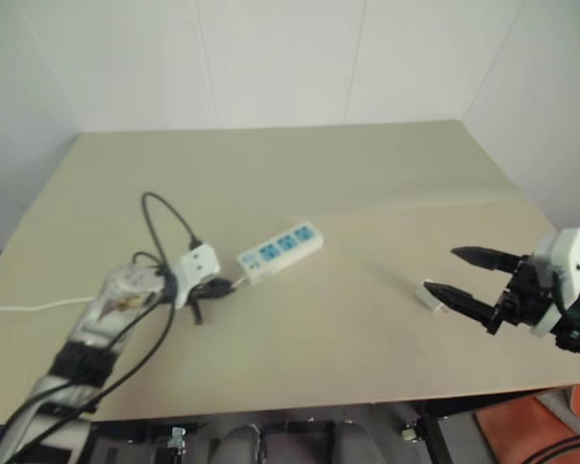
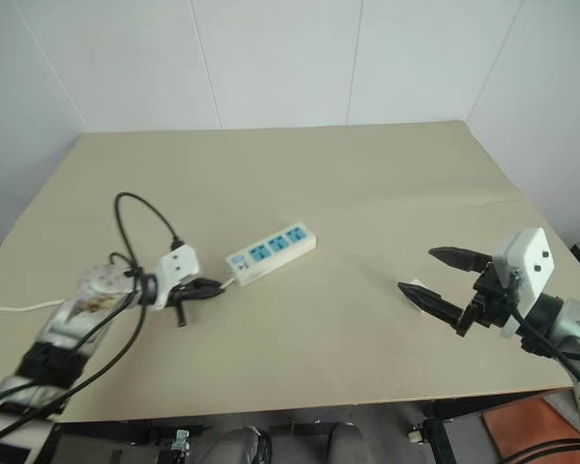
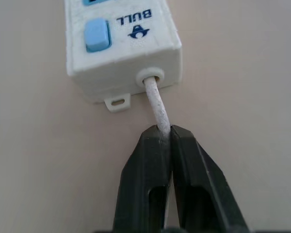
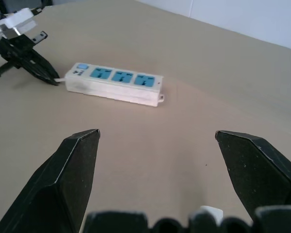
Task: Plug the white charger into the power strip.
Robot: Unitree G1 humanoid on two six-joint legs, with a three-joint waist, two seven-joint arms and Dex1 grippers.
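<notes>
Charger first: the white charger [image 1: 429,295] is a little white block lying flat on the bench [image 1: 367,174], well apart from the power strip [image 1: 280,251] and just beside the lower finger of the right pincer [image 1: 472,280]. That pincer hangs above the bench with its two black fingers wide apart and nothing between them.

The charger looks small, hard and light, so it should lift easily. Its sides look smooth, so it may slip or spin if pinched at a corner. A good hold would be across its two flat sides, with the metal prongs left free. I cannot tell which way the prongs face.

The power strip is long, stiff and light too, so it could slide when the charger is pushed in. The left pincer [image 3: 170,133] has its fingers together on the thin white cord [image 3: 156,104], right where the cord leaves the end of the power strip. The cord is bendy, so that hold may steady the strip only a little.
</notes>
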